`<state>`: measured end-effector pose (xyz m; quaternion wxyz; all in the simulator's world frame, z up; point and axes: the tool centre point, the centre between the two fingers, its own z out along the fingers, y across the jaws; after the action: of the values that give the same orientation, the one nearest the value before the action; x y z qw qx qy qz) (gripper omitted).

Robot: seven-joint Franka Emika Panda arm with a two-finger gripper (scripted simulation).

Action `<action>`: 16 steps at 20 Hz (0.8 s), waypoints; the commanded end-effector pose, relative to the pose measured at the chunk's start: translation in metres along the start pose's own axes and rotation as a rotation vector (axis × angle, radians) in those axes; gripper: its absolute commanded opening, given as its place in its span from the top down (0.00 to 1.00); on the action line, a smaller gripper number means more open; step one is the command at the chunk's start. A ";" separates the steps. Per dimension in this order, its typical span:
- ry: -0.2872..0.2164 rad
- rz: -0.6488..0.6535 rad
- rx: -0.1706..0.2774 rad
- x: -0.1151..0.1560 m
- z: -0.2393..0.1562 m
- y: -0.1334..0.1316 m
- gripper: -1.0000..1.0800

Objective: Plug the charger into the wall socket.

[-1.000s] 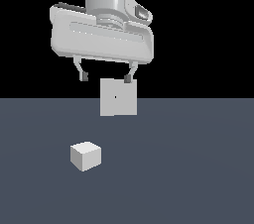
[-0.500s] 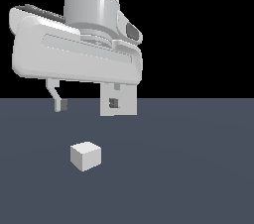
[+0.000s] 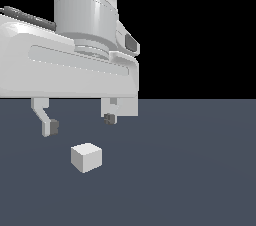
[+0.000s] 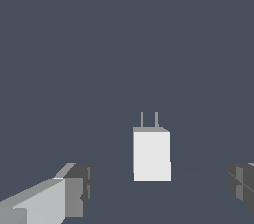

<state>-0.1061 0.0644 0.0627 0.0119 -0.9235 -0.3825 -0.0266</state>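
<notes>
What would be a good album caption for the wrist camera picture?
The open tool hangs above the small white charger, its two prongs showing, on the dark floor.

Flat, even simulator light, sharp throughout, no cast shadows or glare

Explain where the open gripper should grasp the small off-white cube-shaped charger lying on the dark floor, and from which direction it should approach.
Grip the small off-white cube-shaped charger by its two flat side faces, coming straight down from above. The wrist view shows two thin prongs jutting from one end, so the fingers should probably straddle the plain block, leaving the prong end free. The open gripper already hangs spread wider than the block.
</notes>
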 end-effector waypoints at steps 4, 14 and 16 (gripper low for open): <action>0.000 -0.006 -0.001 -0.001 0.001 0.000 0.04; -0.001 -0.004 -0.001 -0.002 0.015 0.000 0.04; -0.001 -0.004 -0.001 -0.003 0.024 0.000 0.04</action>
<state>-0.1066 0.0637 0.0452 0.0112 -0.9227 -0.3845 -0.0269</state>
